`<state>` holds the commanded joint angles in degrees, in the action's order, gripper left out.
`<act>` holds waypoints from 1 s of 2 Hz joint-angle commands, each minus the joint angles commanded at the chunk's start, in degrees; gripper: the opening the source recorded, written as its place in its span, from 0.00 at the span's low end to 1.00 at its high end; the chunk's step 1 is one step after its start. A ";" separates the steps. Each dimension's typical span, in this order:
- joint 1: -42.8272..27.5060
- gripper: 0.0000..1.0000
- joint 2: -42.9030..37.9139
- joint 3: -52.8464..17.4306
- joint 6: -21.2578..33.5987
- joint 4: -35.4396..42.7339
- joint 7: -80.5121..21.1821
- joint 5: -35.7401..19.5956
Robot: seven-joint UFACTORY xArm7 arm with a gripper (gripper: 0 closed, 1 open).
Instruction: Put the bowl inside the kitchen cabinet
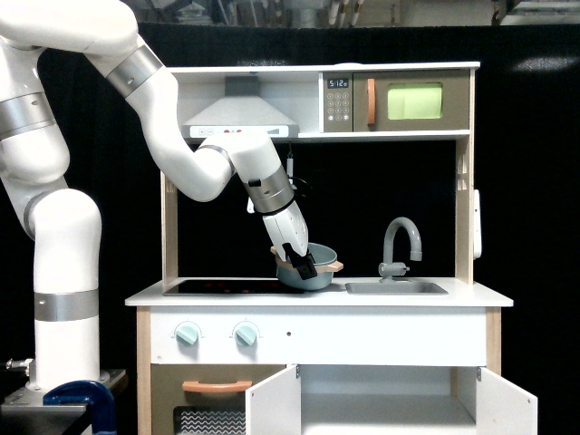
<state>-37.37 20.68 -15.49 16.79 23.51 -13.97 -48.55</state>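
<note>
One white arm [195, 168] rises from a base at the exterior view's left, bends over at the top, then reaches down and toward the exterior view's right under the range hood [237, 118]. Wrist angled steeply downward toward the countertop.

Claw [304, 265]: dark fingers clamped on the near rim of the bowl [313, 268]. One finger shows against the bowl's outer wall; the other is not clearly seen.

Bowl: one, grey-blue with a tan rim, tilted so its opening faces up and toward the exterior view's right. Its lower edge sits at or barely above the table [471, 294]; contact cannot be told. It lies over the right end of the black stovetop [222, 286], just beside the sink's left end.

Kitchen cabinet [390, 399]: one white compartment below the table, two white doors [272, 403] swung open, one on each side. Interior bare as far as seen; the bottom is cut off by the frame edge.

Counts: one faucet [401, 243], grey, curved, behind the sink. Two mint knobs [188, 333] on the front panel. One microwave [412, 101] with green window on the upper shelf. One oven door [204, 399] with peach handle, left of the cabinet. One blue clamp [82, 399] near the arm's base.
</note>
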 joint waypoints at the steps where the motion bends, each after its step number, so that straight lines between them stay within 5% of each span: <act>1: 3.56 0.00 2.56 -0.58 3.00 -0.64 0.52 3.84; 2: 15.35 0.00 8.59 -10.25 15.14 -0.90 -7.23 14.49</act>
<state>-22.02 29.27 -25.73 31.93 22.60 -21.20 -34.06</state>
